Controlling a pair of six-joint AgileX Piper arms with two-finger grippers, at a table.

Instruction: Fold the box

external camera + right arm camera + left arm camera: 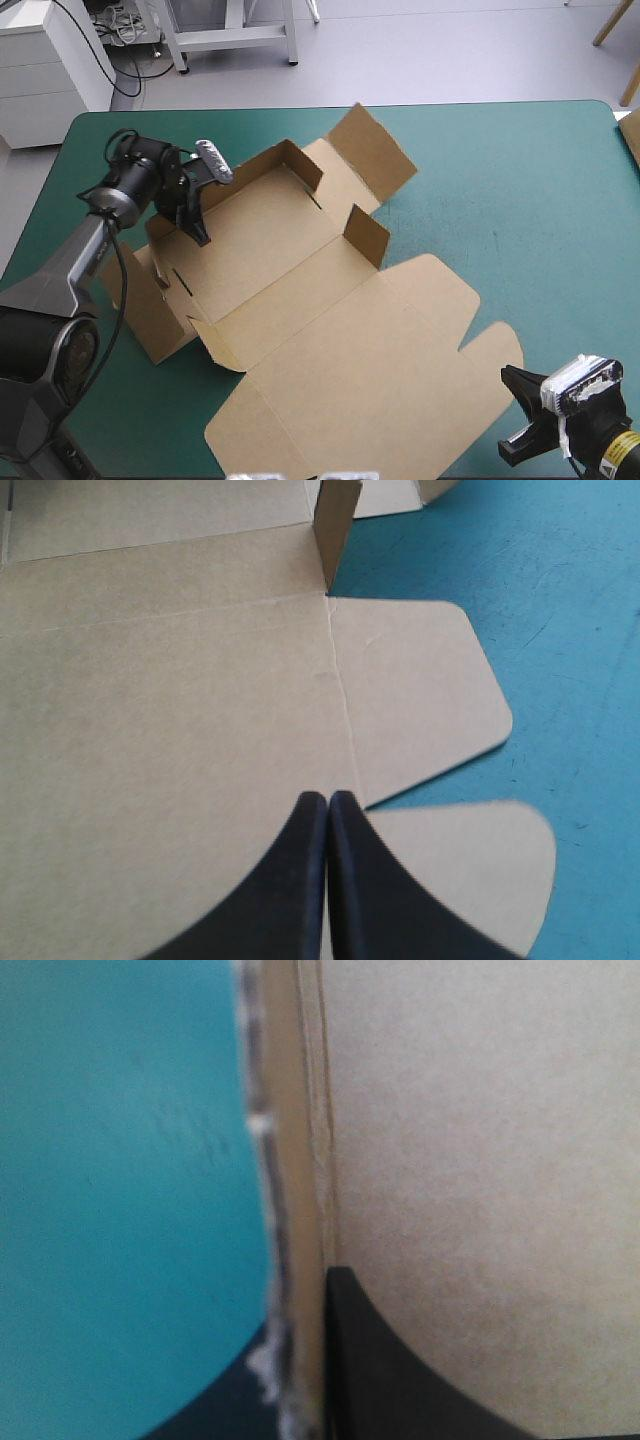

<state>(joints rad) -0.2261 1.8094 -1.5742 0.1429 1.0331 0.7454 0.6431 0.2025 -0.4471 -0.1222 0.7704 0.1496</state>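
Brown box point(300, 250) lies mid-bench, part-formed: base panel flat on the teal-green bench point(520, 180), far wall point(305, 170) and one short side tab point(366, 236) standing, lid point(370, 390) flat toward the near edge with its rounded flaps point(420, 690) spread out. Left pincer point(193, 222) is at the box's far wall, near the far-left corner. Its wrist view shows the board edge-on, one black finger point(410, 1380) against the inner face and a dark shape on the outer side, so it looks all but closed, clamped on that wall; the outer side is blurry, not fully sure. The grip makes sense: pinching the wall by its top edge gives control of the crease for keeping it up and turning it inward. Right pincer point(328, 800) is fully closed, tips meeting in a point, holding nothing, at the lid's near-right corner by the notch between the flaps. It is likely parked clear of the left arm's work, and handy to pin the lid if needed. Judged stage: early-to-mid, far wall in hand, tucking not yet done. Risk: the sheet sliding on the cover when the wall gets pulled.
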